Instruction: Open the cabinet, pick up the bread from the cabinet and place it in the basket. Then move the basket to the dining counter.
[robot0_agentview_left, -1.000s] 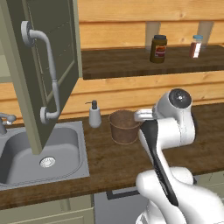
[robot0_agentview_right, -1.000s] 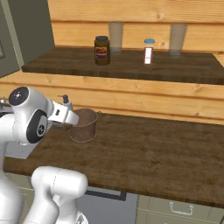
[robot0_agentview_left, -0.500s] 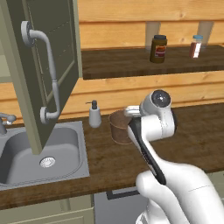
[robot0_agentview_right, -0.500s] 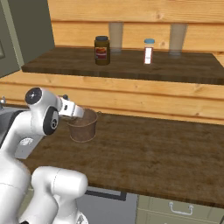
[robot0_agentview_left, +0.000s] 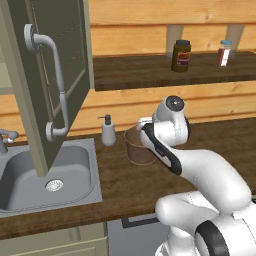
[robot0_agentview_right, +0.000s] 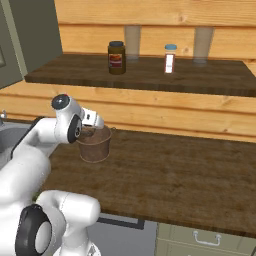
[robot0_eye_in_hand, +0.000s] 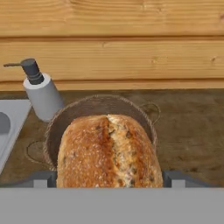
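In the hand view the bread (robot0_eye_in_hand: 108, 151), an orange-brown crusty loaf, sits between my finger tips (robot0_eye_in_hand: 43, 179), so my gripper (robot0_eye_in_hand: 109, 180) is shut on it. Directly beyond it lies the mouth of the round brown basket (robot0_eye_in_hand: 57, 120). The basket (robot0_agentview_left: 136, 150) stands on the dark counter beside the soap bottle, and from the right my hand (robot0_agentview_right: 94, 120) hangs just over the basket (robot0_agentview_right: 96, 147). The cabinet door (robot0_agentview_left: 50, 55) stands swung open at the left, its curved bar handle (robot0_agentview_left: 57, 85) facing me. The dining counter is out of view.
A grey soap bottle (robot0_agentview_left: 108, 131) stands just left of the basket, with the sink (robot0_agentview_left: 45, 172) beyond it. A raised wooden shelf (robot0_agentview_right: 150, 75) behind carries a dark jar (robot0_agentview_right: 116, 57) and a small spice bottle (robot0_agentview_right: 169, 58). Bare counter (robot0_agentview_right: 190, 170) stretches right of the basket.
The arm has swung left and its hand has come in over the basket, carrying the bread. The basket, bottle and cabinet door have stayed in place.
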